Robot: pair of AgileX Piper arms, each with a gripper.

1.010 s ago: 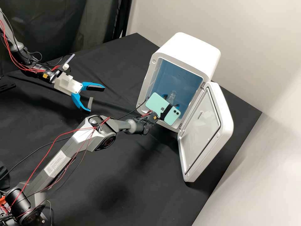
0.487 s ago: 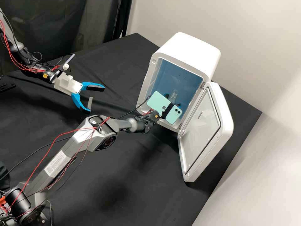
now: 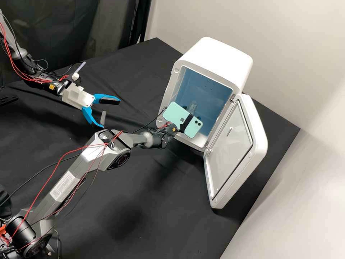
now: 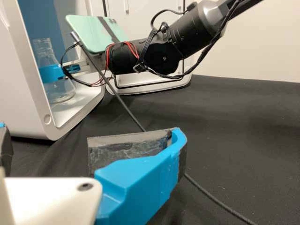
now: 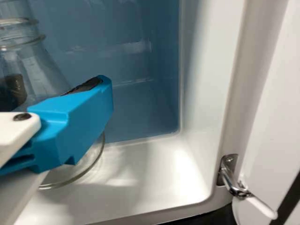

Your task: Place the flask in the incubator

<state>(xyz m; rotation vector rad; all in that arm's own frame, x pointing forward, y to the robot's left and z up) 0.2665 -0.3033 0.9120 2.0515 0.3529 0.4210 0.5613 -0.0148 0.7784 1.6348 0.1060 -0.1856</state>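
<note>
The flask (image 4: 57, 91) stands on the incubator (image 3: 215, 61) floor with my right gripper (image 4: 52, 74) around it, and I cannot tell if that gripper pinches or sits loose. My left gripper (image 3: 109, 113) hangs spread and empty at the incubator's 9 o'clock. I judge only release and withdrawal remain.

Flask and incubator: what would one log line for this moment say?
flask: upright on incubator floor | door: open | right gripper: inside incubator, at flask | left gripper: open, above bench

Flask (image 4: 47, 52) on incubator (image 3: 215, 57) floor, right claw (image 4: 52, 74) alongside.
</note>
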